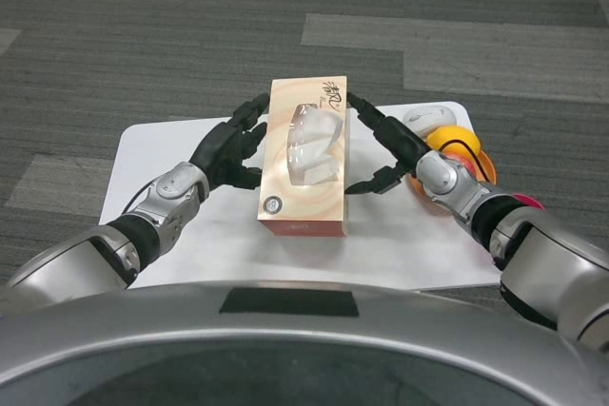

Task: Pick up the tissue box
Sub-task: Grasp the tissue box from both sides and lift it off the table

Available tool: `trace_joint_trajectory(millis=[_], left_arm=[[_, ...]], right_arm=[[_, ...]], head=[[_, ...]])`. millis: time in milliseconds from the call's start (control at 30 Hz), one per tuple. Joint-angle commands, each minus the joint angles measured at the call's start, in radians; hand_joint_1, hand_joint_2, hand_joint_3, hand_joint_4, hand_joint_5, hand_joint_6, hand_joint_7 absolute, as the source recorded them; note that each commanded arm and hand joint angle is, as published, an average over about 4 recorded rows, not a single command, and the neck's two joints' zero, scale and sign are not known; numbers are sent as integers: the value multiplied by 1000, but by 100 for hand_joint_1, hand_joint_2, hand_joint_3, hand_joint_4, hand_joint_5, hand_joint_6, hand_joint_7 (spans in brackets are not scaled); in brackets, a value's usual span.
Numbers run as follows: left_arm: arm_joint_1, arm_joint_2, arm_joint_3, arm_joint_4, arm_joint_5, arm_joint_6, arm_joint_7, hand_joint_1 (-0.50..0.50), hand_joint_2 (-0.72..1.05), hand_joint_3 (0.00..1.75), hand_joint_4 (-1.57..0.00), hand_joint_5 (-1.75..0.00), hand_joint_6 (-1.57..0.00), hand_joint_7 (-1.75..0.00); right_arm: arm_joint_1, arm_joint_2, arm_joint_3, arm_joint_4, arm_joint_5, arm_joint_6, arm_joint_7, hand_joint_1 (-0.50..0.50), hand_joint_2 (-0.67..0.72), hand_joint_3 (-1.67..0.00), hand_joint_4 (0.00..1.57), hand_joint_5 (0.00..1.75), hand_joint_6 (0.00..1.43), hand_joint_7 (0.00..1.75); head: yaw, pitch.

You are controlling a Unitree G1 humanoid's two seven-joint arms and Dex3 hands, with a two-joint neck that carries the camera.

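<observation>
Evidently tissue box (303, 161), tissue poking out, clamped between left hand (228, 148) and right hand (388, 146).

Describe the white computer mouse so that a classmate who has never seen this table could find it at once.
Start at the white table and go to its far right corner. The white mouse lies there, just behind the orange plate of fruit; it alone is pale, low and oval.
</observation>
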Motion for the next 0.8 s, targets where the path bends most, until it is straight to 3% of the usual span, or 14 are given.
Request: trace_joint_trajectory(millis=[33, 800], left_arm=[[1, -28, 4, -70, 1, -16, -39, 50, 105, 17, 0, 0, 0, 0], [30, -13, 39, -213, 1, 4, -39, 50, 105, 17, 0, 0, 0, 0]], right_arm=[[-24, 39, -9, -53, 5, -14, 11, -46, -54, -48, 0, 0, 0, 0], [-24, 28, -42, -99, 5, -13, 16, -46, -54, -48, 0, 0, 0, 0]], head=[[0, 0], [4, 9]])
